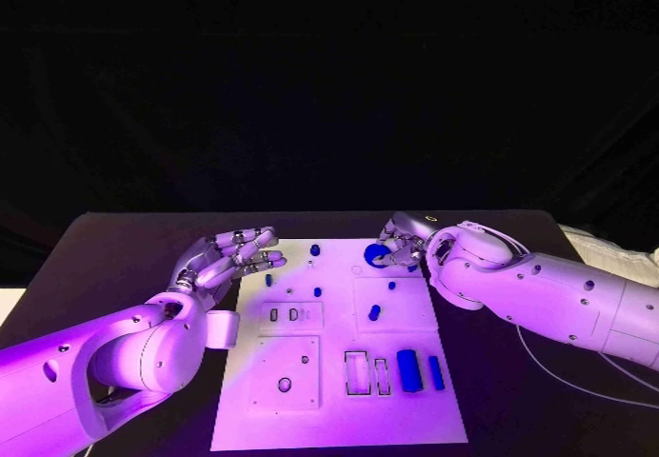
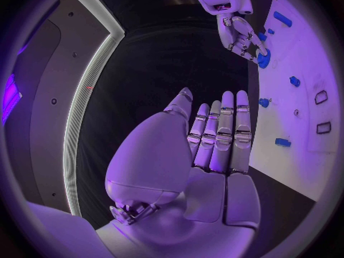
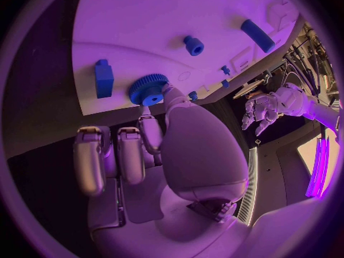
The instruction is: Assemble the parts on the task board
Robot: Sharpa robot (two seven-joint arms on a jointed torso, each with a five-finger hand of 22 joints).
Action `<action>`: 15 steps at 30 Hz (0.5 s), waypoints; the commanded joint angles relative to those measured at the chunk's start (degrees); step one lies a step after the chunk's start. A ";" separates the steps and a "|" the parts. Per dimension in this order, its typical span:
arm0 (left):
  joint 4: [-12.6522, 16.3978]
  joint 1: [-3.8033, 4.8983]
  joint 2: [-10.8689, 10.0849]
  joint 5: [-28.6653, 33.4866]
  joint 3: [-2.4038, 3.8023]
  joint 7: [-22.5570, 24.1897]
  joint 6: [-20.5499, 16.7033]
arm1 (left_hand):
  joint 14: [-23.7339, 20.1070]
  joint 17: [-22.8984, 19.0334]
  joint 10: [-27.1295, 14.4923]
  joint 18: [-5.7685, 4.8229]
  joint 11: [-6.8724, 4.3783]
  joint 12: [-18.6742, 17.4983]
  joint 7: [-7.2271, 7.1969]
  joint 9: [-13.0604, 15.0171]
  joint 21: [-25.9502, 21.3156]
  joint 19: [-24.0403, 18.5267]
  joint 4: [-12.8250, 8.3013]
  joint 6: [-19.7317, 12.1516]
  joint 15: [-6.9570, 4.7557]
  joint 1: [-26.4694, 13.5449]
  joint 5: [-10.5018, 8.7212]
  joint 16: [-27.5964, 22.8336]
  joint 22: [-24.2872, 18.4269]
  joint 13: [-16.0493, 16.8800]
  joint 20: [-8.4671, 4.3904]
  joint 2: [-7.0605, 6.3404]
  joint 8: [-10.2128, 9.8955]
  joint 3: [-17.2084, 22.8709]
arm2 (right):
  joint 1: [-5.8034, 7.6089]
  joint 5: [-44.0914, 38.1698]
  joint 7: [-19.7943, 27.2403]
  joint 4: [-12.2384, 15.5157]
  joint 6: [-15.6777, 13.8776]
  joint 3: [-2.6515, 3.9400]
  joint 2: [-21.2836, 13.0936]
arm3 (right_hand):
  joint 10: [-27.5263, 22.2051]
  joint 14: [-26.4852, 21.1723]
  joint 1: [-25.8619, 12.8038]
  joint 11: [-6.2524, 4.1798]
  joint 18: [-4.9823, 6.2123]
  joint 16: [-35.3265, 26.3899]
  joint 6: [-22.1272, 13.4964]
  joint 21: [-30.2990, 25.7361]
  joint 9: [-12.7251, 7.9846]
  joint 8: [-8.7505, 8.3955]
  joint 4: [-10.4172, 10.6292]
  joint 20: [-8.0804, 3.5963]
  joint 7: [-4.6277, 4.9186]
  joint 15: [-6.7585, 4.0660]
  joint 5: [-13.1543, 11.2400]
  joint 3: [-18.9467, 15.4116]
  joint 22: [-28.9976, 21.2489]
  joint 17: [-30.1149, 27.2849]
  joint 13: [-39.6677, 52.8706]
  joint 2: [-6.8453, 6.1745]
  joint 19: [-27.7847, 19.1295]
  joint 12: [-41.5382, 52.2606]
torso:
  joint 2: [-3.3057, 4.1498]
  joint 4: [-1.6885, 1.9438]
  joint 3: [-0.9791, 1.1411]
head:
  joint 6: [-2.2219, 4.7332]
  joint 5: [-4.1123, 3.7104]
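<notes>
Right hand point(image 1: 400, 244) pinching the blue gear point(image 1: 376, 253) at top right of the task board point(image 1: 336, 419). Left hand point(image 1: 227, 259) part open, holding nothing, upper left of board. Long blue parts point(image 1: 408, 371) lie loose lower right; most assembly looks undone.
</notes>
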 commanded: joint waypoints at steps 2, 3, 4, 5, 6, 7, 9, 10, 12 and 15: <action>0.04 0.06 0.13 0.11 0.05 0.08 1.43 | 0.45 0.08 0.51 0.68 -0.08 -0.34 0.11 -0.05 -0.25 0.56 -0.31 0.44 0.11 0.19 -0.04 -0.25 -0.08 -0.06 0.02 0.39 -0.32 0.11 | -0.18 -4.00 -1.74 -0.18 1.61 -0.08 0.20 | 0.62 4.01 1.88 -0.43 -0.77 0.27 1.28 0.42 0.27 0.59 -0.74 -0.25 -0.25 -0.18 -1.37 1.26 6.77 3.81 0.24 0.67 1.46 0.47 | -0.04 0.02 -0.02 | -0.11 0.10; 0.03 0.06 0.12 0.21 0.05 0.02 1.50 | 0.46 0.10 0.52 0.68 -0.08 -0.35 0.10 -0.05 -0.27 0.58 -0.35 0.44 0.10 0.22 -0.04 -0.27 -0.09 -0.07 0.01 0.40 -0.34 0.11 | -0.21 -4.53 -1.94 -0.14 1.66 -0.08 0.21 | 0.66 4.01 2.39 -0.55 -0.78 0.29 1.69 0.46 0.34 0.76 -1.12 -0.32 -0.38 -0.28 -1.63 1.75 6.84 3.85 0.40 0.85 1.49 0.58 | -0.04 0.03 -0.01 | -0.13 0.11; 0.03 0.06 0.12 0.32 0.05 -0.02 1.54 | 0.47 0.11 0.52 0.68 -0.08 -0.37 0.09 -0.05 -0.30 0.60 -0.40 0.44 0.10 0.25 -0.04 -0.30 -0.11 -0.07 0.01 0.41 -0.36 0.12 | -0.24 -4.96 -2.10 -0.10 1.69 -0.08 0.21 | 0.70 4.02 2.76 -0.63 -0.79 0.31 1.98 0.48 0.39 0.89 -1.41 -0.38 -0.47 -0.35 -1.90 2.13 6.89 3.92 0.53 0.97 1.51 0.67 | -0.03 0.03 0.00 | -0.15 0.10; 0.03 0.06 0.12 0.43 0.05 -0.07 1.59 | 0.47 0.11 0.53 0.68 -0.08 -0.37 0.09 -0.05 -0.30 0.60 -0.40 0.44 0.10 0.25 -0.05 -0.31 -0.11 -0.07 0.01 0.41 -0.36 0.12 | -0.27 -5.53 -2.27 -0.03 1.68 -0.08 0.21 | 0.77 4.02 3.41 -0.77 -0.81 0.34 2.43 0.51 0.47 1.11 -1.92 -0.46 -0.62 -0.47 -2.29 2.73 6.97 4.00 0.72 1.13 1.54 0.82 | -0.02 0.01 0.00 | -0.15 0.10; 0.03 0.06 0.11 0.52 0.05 -0.11 1.63 | 0.47 0.11 0.53 0.68 -0.08 -0.38 0.09 -0.05 -0.31 0.60 -0.40 0.44 0.10 0.24 -0.06 -0.31 -0.11 -0.07 0.01 0.41 -0.37 0.11 | -0.31 -6.08 -2.42 0.06 1.62 -0.08 0.20 | 0.81 4.03 4.13 -0.91 -0.82 0.36 2.81 0.55 0.53 1.29 -2.48 -0.56 -0.77 -0.59 -2.47 3.38 7.06 4.05 0.88 1.29 1.59 0.93 | -0.02 0.01 -0.01 | -0.14 0.09; 0.02 0.06 0.11 0.59 0.05 -0.15 1.67 | 0.48 0.13 0.54 0.67 -0.08 -0.39 0.09 -0.05 -0.33 0.61 -0.41 0.44 0.10 0.21 -0.12 -0.34 -0.13 -0.07 0.01 0.40 -0.39 0.08 | -0.36 -6.61 -2.53 0.18 1.54 -0.08 0.19 | 0.83 4.04 4.88 -1.02 -0.84 0.39 3.13 0.58 0.58 1.43 -3.09 -0.66 -0.89 -0.70 -2.60 4.09 7.15 4.14 0.99 1.46 1.63 0.96 | -0.02 -0.01 0.00 | -0.12 0.13; 0.02 0.06 0.10 0.69 0.05 -0.20 1.74 | 0.48 0.13 0.54 0.67 -0.08 -0.39 0.09 -0.05 -0.33 0.61 -0.41 0.44 0.10 0.21 -0.12 -0.34 -0.13 -0.07 0.01 0.40 -0.39 0.08 | -0.47 -7.50 -2.64 0.52 1.15 -0.08 0.17 | 0.87 4.05 5.72 -1.17 -0.87 0.45 3.75 0.64 0.68 1.73 -3.96 -0.83 -1.05 -0.84 -3.07 5.24 7.30 4.29 1.16 1.64 1.70 1.02 | -0.02 -0.02 0.00 | -0.13 0.15; 0.02 0.06 0.10 0.72 0.05 -0.22 1.76 | 0.48 0.13 0.54 0.67 -0.08 -0.39 0.09 -0.05 -0.33 0.61 -0.41 0.44 0.10 0.21 -0.12 -0.34 -0.13 -0.07 0.01 0.40 -0.39 0.08 | -0.53 -7.87 -2.63 0.76 0.83 -0.08 0.16 | 0.90 4.06 5.82 -1.24 -0.89 0.46 4.03 0.68 0.73 1.86 -4.19 -0.88 -1.12 -0.88 -3.25 5.63 7.39 4.33 1.23 1.68 1.75 1.03 | -0.02 -0.02 -0.01 | -0.12 0.16; 0.02 0.06 0.10 0.77 0.05 -0.25 1.80 | 0.48 0.14 0.55 0.67 -0.09 -0.41 0.08 -0.05 -0.36 0.63 -0.43 0.45 0.10 0.19 -0.18 -0.37 -0.14 -0.07 0.01 0.39 -0.41 0.05 | -0.66 -8.37 -2.52 1.42 0.01 -0.08 0.15 | 1.00 4.07 5.72 -1.32 -0.93 0.49 4.41 0.75 0.79 2.05 -4.41 -0.95 -1.24 -0.93 -3.41 6.14 7.57 4.41 1.42 1.69 1.84 1.17 | -0.01 -0.01 -0.01 | -0.06 0.17; 0.02 0.06 0.12 0.80 0.05 -0.27 1.85 | 0.48 0.14 0.55 0.67 -0.09 -0.41 0.08 -0.05 -0.36 0.63 -0.43 0.45 0.10 0.19 -0.18 -0.37 -0.14 -0.07 0.01 0.39 -0.41 0.05 | -0.80 -8.69 -2.23 2.73 -1.51 -0.08 0.25 | 1.16 4.07 5.09 -1.37 -0.99 0.50 4.60 0.85 0.80 2.12 -4.37 -1.02 -1.29 -0.99 -3.52 6.52 7.84 4.44 1.67 1.56 2.00 1.37 | -0.02 0.02 0.00 | -0.02 0.14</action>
